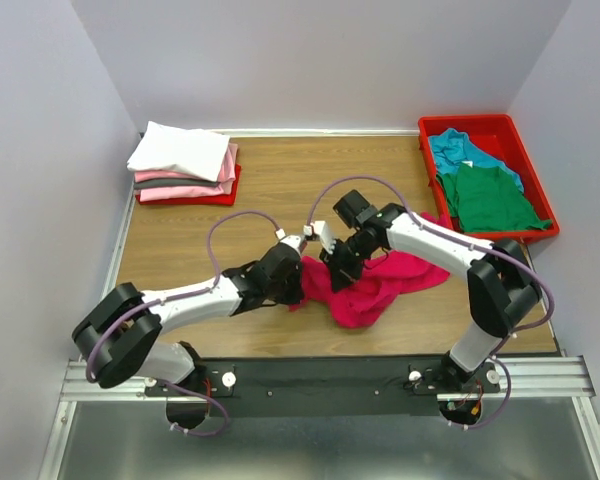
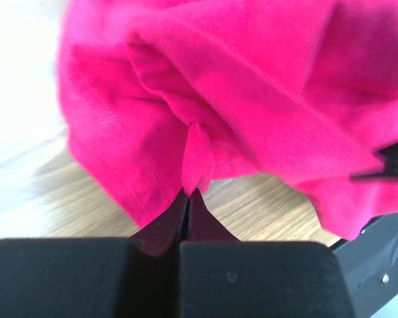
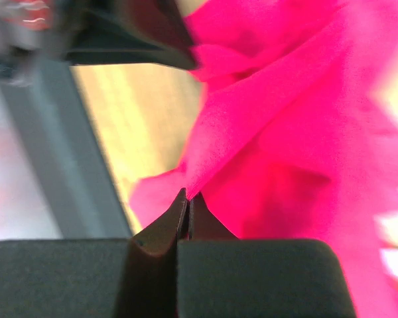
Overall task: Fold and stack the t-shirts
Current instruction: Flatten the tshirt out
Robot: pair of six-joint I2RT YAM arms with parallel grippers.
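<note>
Crimson-pink t-shirt (image 1: pixel 380 285) bunched on table (image 1: pixel 280 190), centre-right, partly hidden under both arms. Left claw (image 2: pixel 188 193) pressed together, pinching a fold of it; right claw (image 3: pixel 188 195) likewise nips an edge. Right wrist view blurred; sleeves and neck indistinguishable.

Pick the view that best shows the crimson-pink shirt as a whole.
Top external: most of the crimson-pink shirt shows, crumpled on the table. Wrist views show only close-up folds pinched in the shut left end effector and right end effector.
</note>
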